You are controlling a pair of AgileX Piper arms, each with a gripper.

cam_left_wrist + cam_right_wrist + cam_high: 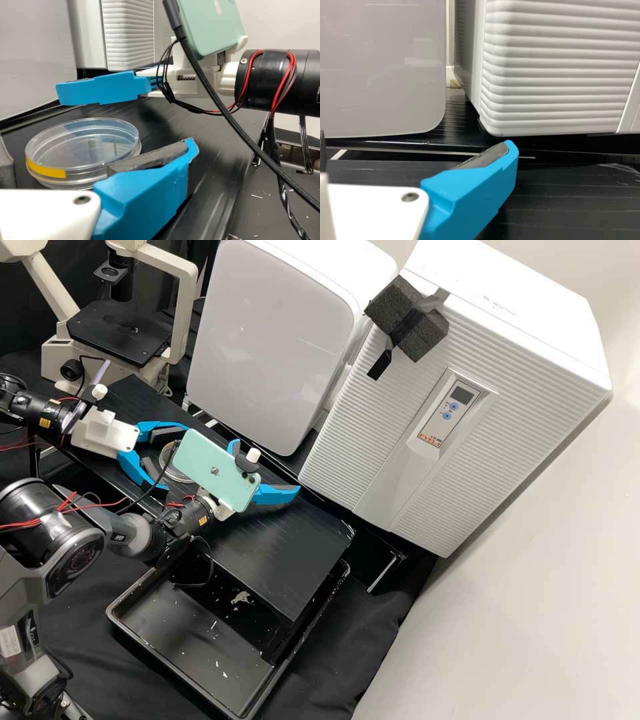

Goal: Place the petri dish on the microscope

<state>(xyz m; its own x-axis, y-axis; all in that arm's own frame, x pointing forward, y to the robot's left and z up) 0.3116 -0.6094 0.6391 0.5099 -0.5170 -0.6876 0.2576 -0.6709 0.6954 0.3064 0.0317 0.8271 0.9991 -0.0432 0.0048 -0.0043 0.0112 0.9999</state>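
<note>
The clear, round plastic petri dish [82,145] sits on the black flat-topped platform [287,547], between the spread fingers of the left blue-fingered white gripper [176,460]. Off-centre closing could skid it (slick plastic, probably) toward the right blue-fingered white gripper [266,467], also agape.

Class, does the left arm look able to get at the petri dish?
Probably yes: the left claw is open, its fingers either side of the petri dish, with nothing visible wedged between them.

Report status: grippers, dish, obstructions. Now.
Left gripper open around petri dish, no grip. Right gripper open, nothing held. Dish flat on black board, not on microscope. Phone on right arm close, might crowd lift.
</note>
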